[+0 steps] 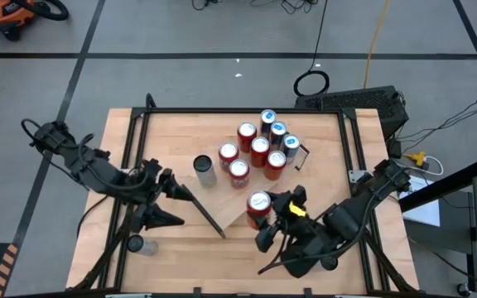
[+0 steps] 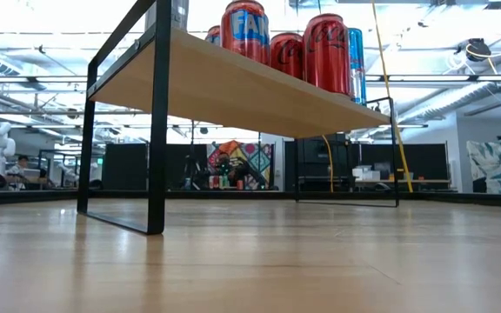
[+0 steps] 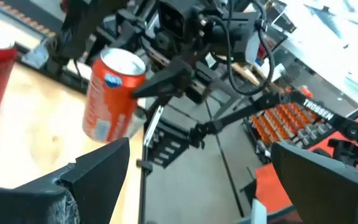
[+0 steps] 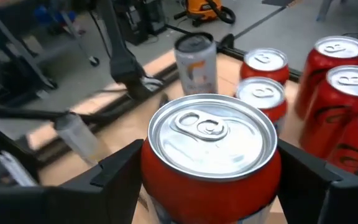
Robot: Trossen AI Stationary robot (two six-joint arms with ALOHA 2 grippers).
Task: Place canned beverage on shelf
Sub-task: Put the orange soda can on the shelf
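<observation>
Right gripper [image 4: 207,180] jaws hold a red can [image 1: 257,204]; left gripper [image 1: 175,204] jaws wide; "TROSSEN" lettering [image 3: 312,111] readable.

Glossy metal can [image 4: 210,162], matt light-wood shelf [image 2: 233,87].

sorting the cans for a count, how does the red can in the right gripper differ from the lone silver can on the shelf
The red can has a red body; the silver can has a pale silver one with an orange mark. The red can sits between the fingers of the right gripper, while the silver can stands free with nothing touching it. The red can is at the shelf's near edge; the silver can is further in, left of the cluster. Both stand upright, unopened.
</observation>
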